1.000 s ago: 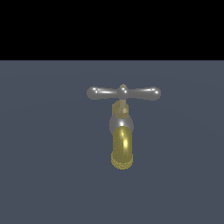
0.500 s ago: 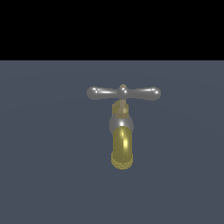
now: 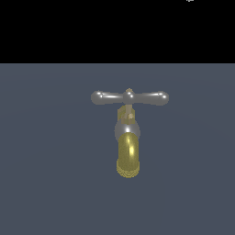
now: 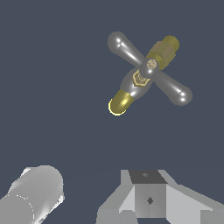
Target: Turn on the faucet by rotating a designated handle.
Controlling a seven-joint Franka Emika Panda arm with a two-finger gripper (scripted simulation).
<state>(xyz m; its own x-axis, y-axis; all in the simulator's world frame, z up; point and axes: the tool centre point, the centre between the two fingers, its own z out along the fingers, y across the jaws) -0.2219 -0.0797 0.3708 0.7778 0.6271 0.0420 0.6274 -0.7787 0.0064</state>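
The faucet (image 3: 128, 151) stands on the dark grey floor in the middle of the exterior view, its yellow-brass spout (image 3: 128, 156) curving down toward the camera. The handle (image 3: 130, 97), a silver crossbar with bulbous ends, lies level across its top. The wrist view looks down on the faucet (image 4: 139, 81) from well above, with the handle (image 4: 149, 68) lying diagonally. Grey parts of my gripper (image 4: 148, 194) show at that picture's edge, far from the handle and touching nothing. I cannot tell how the jaws stand.
A rounded grey part of the arm (image 4: 30, 197) shows beside the gripper in the wrist view. A tiny pale speck (image 3: 189, 1) sits at the top edge of the exterior view. The dark grey floor (image 3: 55, 183) surrounds the faucet.
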